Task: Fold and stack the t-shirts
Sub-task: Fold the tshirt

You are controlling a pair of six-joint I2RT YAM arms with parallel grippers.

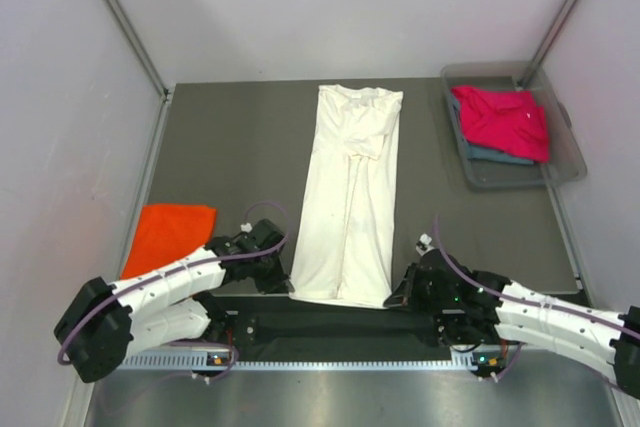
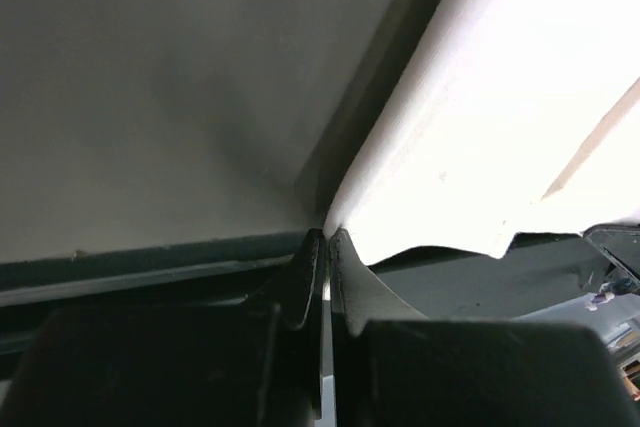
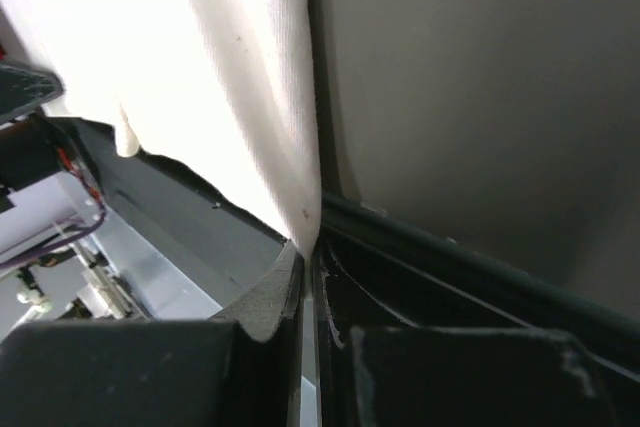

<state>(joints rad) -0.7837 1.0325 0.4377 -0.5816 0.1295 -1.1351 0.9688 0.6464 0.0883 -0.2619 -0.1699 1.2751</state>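
Observation:
The cream-white t-shirt (image 1: 350, 197) lies folded into a long narrow strip down the middle of the table, collar end far, hem near. My left gripper (image 1: 284, 285) is shut on its near left corner; in the left wrist view the cloth (image 2: 480, 137) runs into the pinched jaws of the left gripper (image 2: 326, 237). My right gripper (image 1: 392, 297) is shut on the near right corner, where the hem (image 3: 250, 97) enters the closed right gripper (image 3: 308, 252). An orange t-shirt (image 1: 170, 235) lies folded at the left edge. A magenta-pink t-shirt (image 1: 503, 119) sits on a grey-blue one (image 1: 497, 154).
A clear plastic bin (image 1: 571, 152) at the back right holds the pink and grey-blue shirts. White walls close in the table on the left, right and back. A metal rail (image 1: 300, 359) runs along the near edge by the arm bases.

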